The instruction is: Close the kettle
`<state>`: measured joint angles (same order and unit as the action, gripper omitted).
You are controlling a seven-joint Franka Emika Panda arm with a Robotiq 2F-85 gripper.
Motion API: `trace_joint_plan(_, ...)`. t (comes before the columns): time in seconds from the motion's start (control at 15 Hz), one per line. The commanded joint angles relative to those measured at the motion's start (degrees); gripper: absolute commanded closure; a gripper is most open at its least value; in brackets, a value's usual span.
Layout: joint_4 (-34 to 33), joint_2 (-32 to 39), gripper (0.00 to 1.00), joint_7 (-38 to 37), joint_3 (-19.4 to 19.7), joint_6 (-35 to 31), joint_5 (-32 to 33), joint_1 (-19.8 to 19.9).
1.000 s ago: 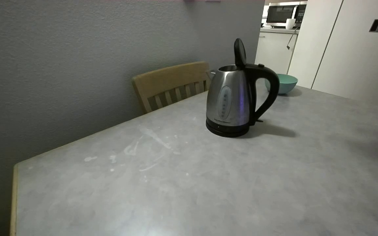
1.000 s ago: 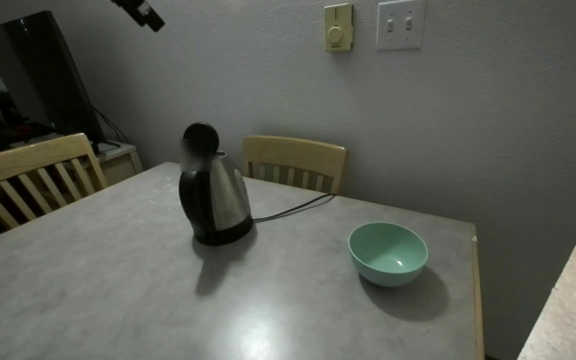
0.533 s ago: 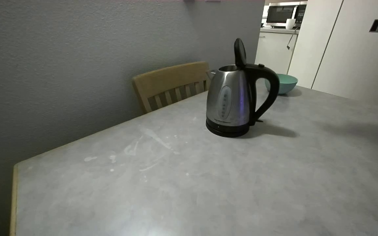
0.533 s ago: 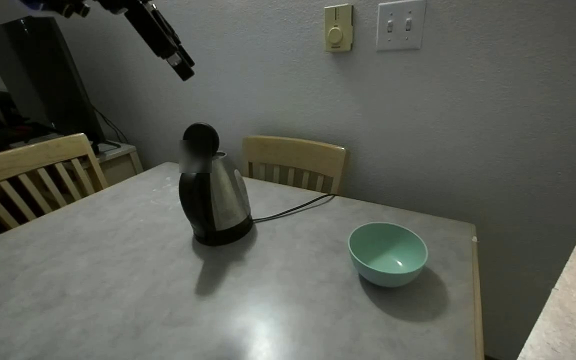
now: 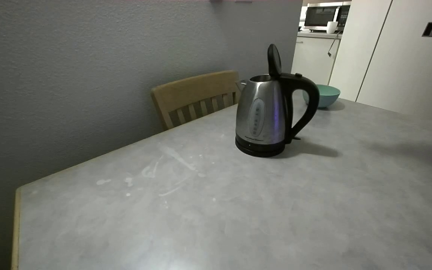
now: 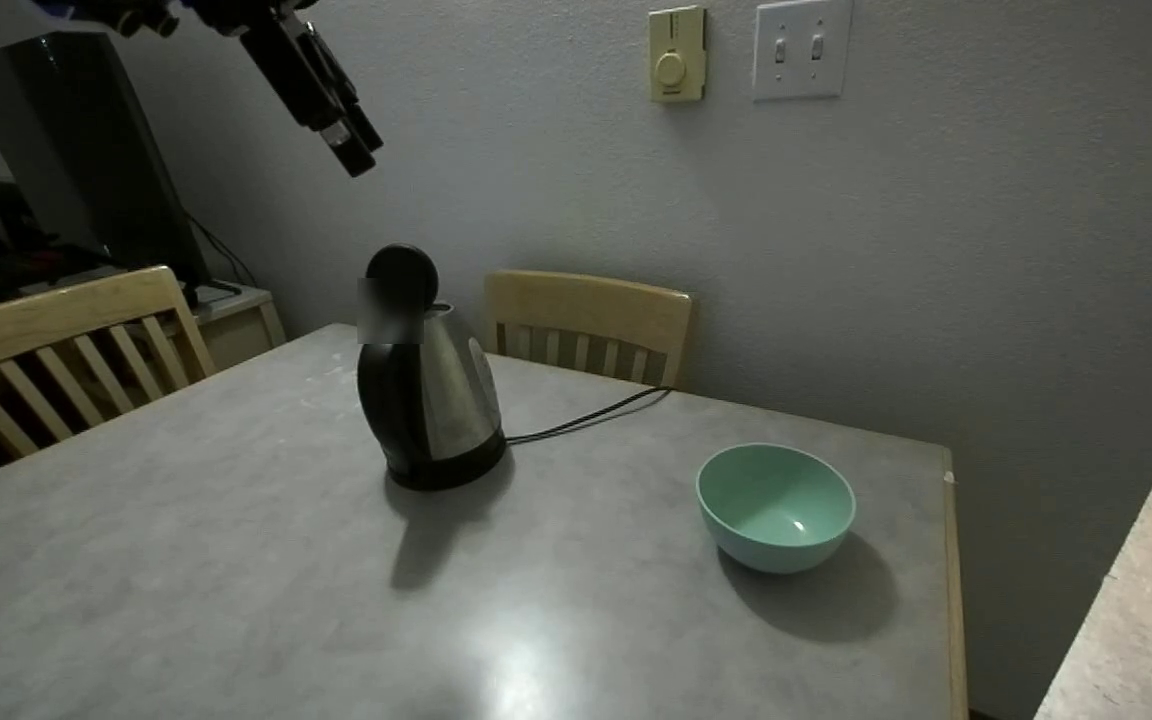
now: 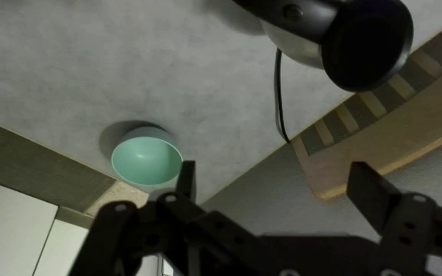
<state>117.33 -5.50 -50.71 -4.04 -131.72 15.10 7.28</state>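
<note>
The steel kettle [image 5: 266, 116] stands upright on the grey table, and it also shows in an exterior view [image 6: 458, 400]. Its black lid [image 5: 274, 60] is open and stands up at the handle side of the mouth. The lid also shows in an exterior view [image 6: 403, 272], where a blurred patch covers the top of the handle. In the wrist view the lid [image 7: 368, 44] and part of the kettle [image 7: 297, 46] are at the upper right. My gripper [image 6: 362, 152] is above the kettle, apart from it. In the wrist view the gripper's fingers [image 7: 272, 172] are wide apart with nothing between them.
A green bowl [image 6: 776, 505] stands on the table [image 6: 236, 560]. A black cord [image 6: 586, 420] runs from the kettle to the table edge. A wooden chair [image 6: 591, 310] is behind the kettle against the wall, and another chair [image 6: 66, 340] stands at the left.
My gripper has come down and to the right into an exterior view over the last second, then shifted and turned slightly in the last half second. The kettle and its lid have not moved.
</note>
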Motion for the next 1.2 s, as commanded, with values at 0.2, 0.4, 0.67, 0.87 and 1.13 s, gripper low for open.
trace_joint_plan(0.2,-7.9,7.0,0.26,5.8,2.2,14.2,-9.7,-3.3)
trace_joint_plan(0.4,-9.9,10.0,0.48,8.2,2.4,11.8,-11.9,-4.2)
trace_joint_plan(0.67,-13.2,14.8,0.77,11.4,2.6,12.1,-16.1,-5.1)
trace_joint_plan(0.87,-15.4,18.2,0.97,12.4,2.7,12.5,-17.8,-5.8)
trace_joint_plan(1.13,-17.9,21.7,1.0,13.8,2.9,13.4,-20.5,-6.1)
